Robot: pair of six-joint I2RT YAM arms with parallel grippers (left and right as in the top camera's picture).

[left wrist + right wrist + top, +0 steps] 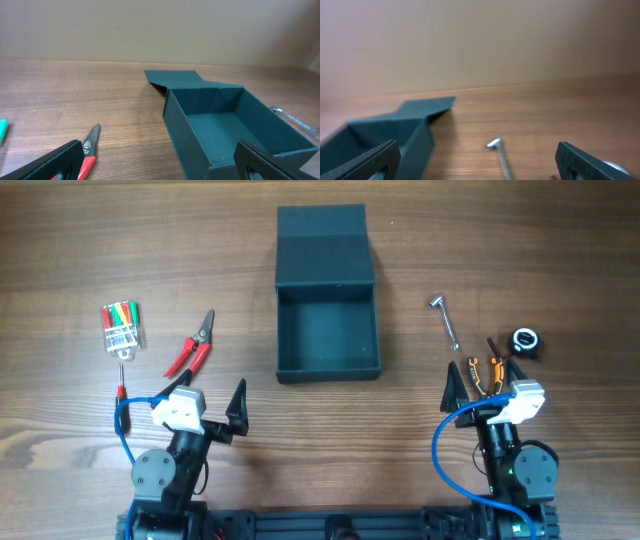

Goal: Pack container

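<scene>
Your left tool [211,397] points forward over the wood-grain bench [80,240], its black fingers wide apart. Red-handled snips [190,352] lie just ahead, to its left. Your right tool [484,383] is spread the same way, with orange-handled pliers [490,370] by its fingers and a slim steel key [446,320] ahead. Farther on, between both tools, sits the matte teal container [279,330]. It is square and open, its lid folded flat behind and its bare floor showing.
</scene>
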